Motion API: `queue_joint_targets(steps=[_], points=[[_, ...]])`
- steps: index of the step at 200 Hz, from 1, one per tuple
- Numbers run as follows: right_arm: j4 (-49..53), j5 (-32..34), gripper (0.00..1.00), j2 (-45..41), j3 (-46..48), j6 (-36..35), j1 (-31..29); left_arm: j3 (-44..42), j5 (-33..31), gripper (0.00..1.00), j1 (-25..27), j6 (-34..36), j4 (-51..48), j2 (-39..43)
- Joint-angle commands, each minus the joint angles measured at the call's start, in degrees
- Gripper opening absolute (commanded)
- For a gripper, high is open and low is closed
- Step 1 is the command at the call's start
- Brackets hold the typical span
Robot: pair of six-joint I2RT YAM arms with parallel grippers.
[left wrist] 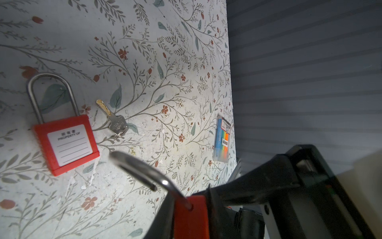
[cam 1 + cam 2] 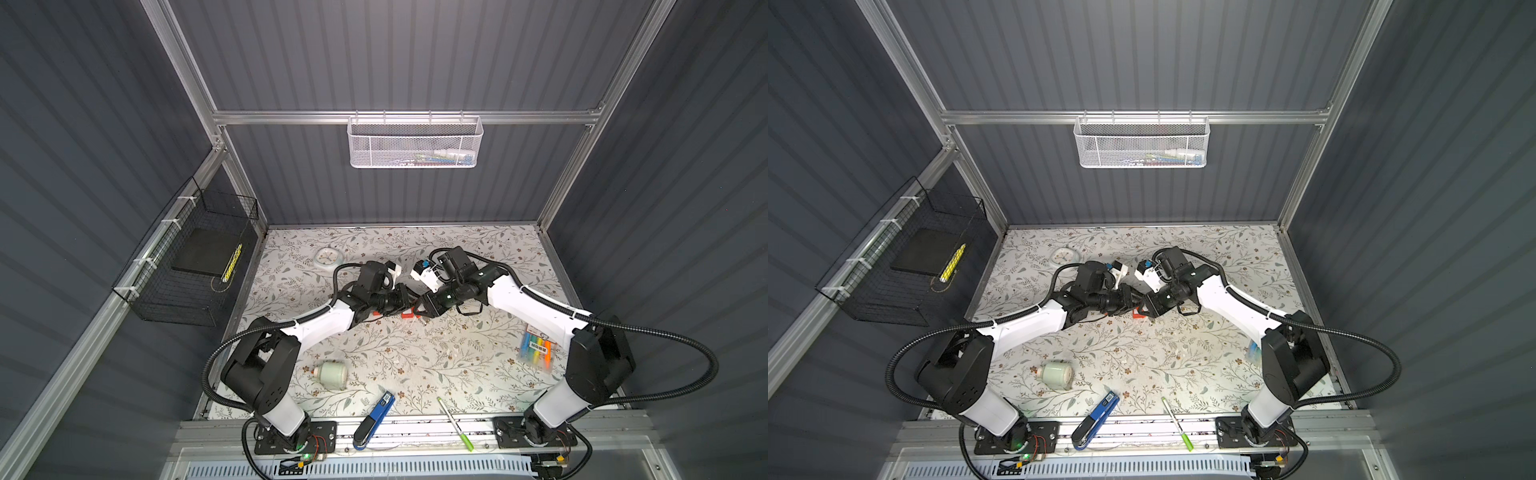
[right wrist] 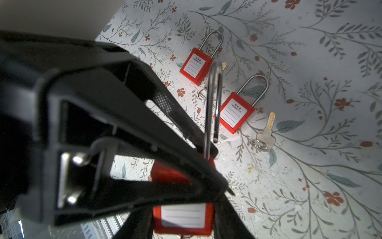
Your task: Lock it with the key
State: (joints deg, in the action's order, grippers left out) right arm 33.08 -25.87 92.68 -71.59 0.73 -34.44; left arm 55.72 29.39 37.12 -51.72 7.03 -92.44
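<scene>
A: What was on the left?

B: The left gripper (image 2: 409, 306), stretched to the table's middle. Its fingers (image 3: 186, 132) lay against the top end of the held red padlock (image 3: 184, 217). Whether they pinched it or only touched it, I could not tell.

A: And the padlock?

B: It hung above the floral table cover (image 2: 415, 365), its shackle (image 3: 209, 107) open, one leg free of the body. Its white label was blurred; only ruled lines showed.

A: What carried it?

B: The right gripper (image 2: 422, 309), its fingers (image 3: 136, 227) pinching the red body from both sides.

A: Any writing you could read?

B: Yes, on the second red padlock (image 1: 66, 144), flat on the cover under the grippers: "所有者" over "PROPERTY OF", then blank ruled lines. The key (image 1: 112, 119) lay on the cover just beside it, on a ring. A third red padlock (image 3: 196, 66) lay near, with the same kind of label, and another key (image 3: 224, 65) showed half hidden beside it.

A: Farther right?

B: A pack of highlighters (image 2: 536, 347) near the table's right edge; its print was too small to read.
</scene>
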Motion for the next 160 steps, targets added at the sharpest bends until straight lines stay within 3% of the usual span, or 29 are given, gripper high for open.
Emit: queue_joint_targets(steps=[1,42,69,105,121,160], points=[[-4.48,-1.83,0.26,-0.75,-1.34,-1.43,0.24,1.23,3.03,0.18,0.84,1.99,-1.85,-0.68],[-4.0,-1.29,0.33,-1.51,-0.84,-1.09,0.2,1.26,1.78,0.01,0.76,2.24,-1.61,0.07],[-5.52,-0.91,0.52,-3.82,1.01,-0.05,0.21,0.79,0.78,0.0,0.18,1.69,0.38,0.55],[-8.21,-0.5,0.62,-9.44,5.02,2.47,2.05,0.18,0.39,0.0,-0.57,-0.45,6.54,1.11],[-10.42,-0.3,0.65,-13.21,7.85,6.88,4.36,-0.38,-0.27,0.0,-0.57,-1.7,10.6,1.33],[-27.96,-0.18,0.71,-22.69,18.73,23.8,8.71,-2.46,-1.29,0.0,-0.65,-7.65,27.03,0.18]])
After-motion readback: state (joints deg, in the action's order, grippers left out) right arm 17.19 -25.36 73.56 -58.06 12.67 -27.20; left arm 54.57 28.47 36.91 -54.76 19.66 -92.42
